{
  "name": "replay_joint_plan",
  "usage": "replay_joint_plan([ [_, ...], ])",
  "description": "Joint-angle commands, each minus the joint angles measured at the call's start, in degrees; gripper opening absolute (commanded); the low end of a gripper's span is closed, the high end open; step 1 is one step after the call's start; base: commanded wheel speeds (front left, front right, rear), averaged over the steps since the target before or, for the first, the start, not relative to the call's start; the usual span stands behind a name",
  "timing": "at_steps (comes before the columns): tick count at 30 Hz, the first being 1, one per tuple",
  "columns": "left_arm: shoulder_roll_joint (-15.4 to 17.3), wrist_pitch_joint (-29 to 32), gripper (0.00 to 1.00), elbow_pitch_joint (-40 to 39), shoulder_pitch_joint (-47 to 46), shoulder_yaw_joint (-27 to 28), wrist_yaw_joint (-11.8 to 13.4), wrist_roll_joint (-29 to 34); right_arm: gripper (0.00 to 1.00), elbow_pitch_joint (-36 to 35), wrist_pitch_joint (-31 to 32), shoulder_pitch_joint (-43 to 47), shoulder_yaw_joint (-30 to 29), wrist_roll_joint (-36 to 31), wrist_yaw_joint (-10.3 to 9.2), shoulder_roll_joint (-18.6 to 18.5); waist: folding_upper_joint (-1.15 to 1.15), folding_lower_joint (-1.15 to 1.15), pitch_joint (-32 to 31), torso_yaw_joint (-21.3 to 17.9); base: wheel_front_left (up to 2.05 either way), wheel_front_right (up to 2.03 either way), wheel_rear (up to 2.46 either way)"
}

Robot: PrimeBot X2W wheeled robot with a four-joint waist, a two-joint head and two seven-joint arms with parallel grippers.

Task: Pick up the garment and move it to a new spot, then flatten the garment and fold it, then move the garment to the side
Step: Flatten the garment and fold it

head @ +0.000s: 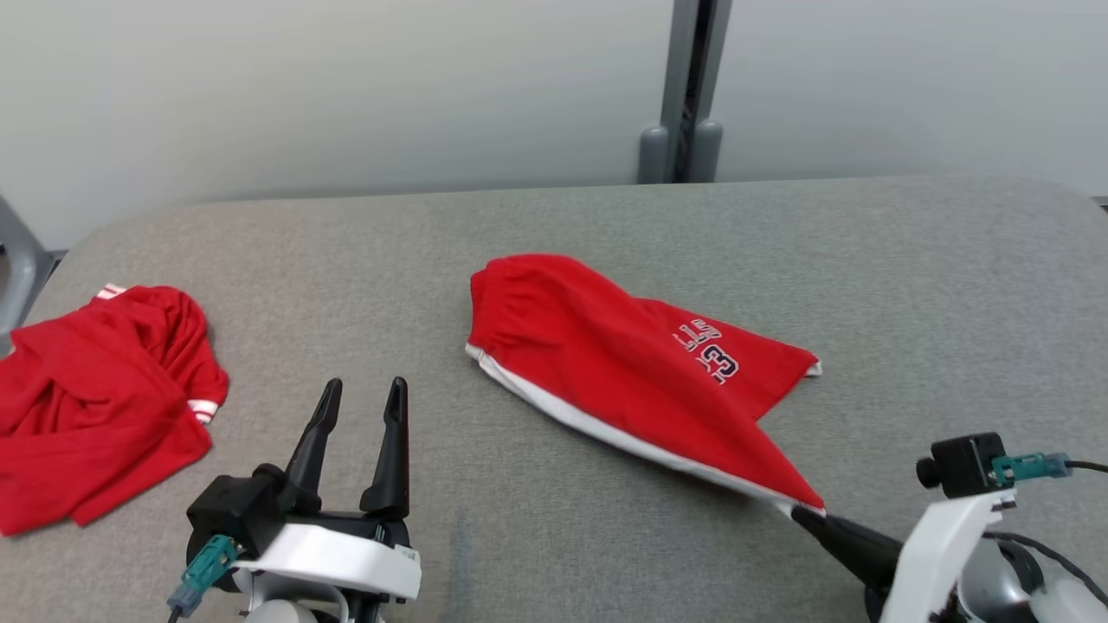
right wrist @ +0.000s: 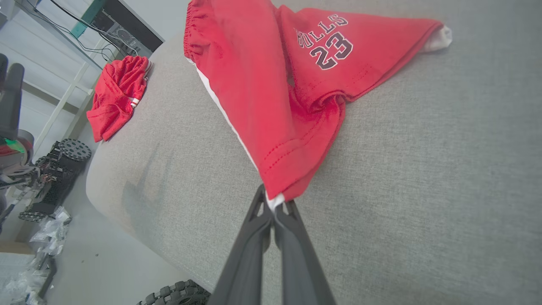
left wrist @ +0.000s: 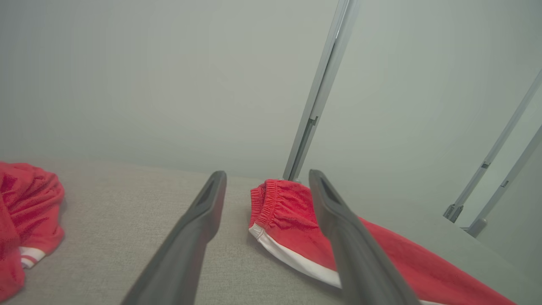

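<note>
The garment (head: 606,363) lay near the middle of the grey cloth-covered counter (head: 909,285). It was red, with a white stripe along its near edge and a gathered elastic band at its far left end. A print (right wrist: 324,46) of black, white-outlined letters over a 23 sat on its right part, and a small white bit poked out at the far right corner.

Its near right corner was drawn out into a long point that ran toward the robot's right side. There the right pincer (head: 801,512) was closed on the hem, and in the right wrist view a scrap of white trim showed between the pressed fingertips (right wrist: 271,212). The cloth just behind the grip looked slightly raised, with a shadow under it, while the rest lay on the counter.

The left pincer (head: 363,385) stood open with its two dark fingers spread and held nothing. It was over bare counter to the left of the garment and touched no cloth.

Further left, a second red garment (head: 95,398) with red-and-white striped trim lay crumpled at the counter's left edge, well apart from the first.

Behind the counter rose a pale wall (head: 346,86) with a grey upright post (head: 688,86).
</note>
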Motion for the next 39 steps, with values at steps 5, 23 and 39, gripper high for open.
replay_joint_plan([
  [5,0.23,-0.04,1.0,-0.19,1.05,-0.51,0.55,-0.72,0.0,-3.27,10.41,7.07,-5.14,3.08,0.0,-1.98,0.0,0.0,-1.7,-2.15,0.0,0.0,0.0],
  [23,0.22,-0.04,1.0,-0.29,-1.96,-1.93,0.49,-1.18,1.0,-8.08,4.05,4.79,-19.86,-14.13,0.0,8.26,0.0,0.0,1.14,-0.39,0.0,0.0,0.0],
  [39,0.23,-0.04,1.0,1.81,-3.99,-2.05,1.01,-0.44,1.0,1.68,-21.08,-3.34,-15.39,-25.87,0.0,12.27,0.0,0.0,4.08,-0.43,0.0,0.0,0.0],
])
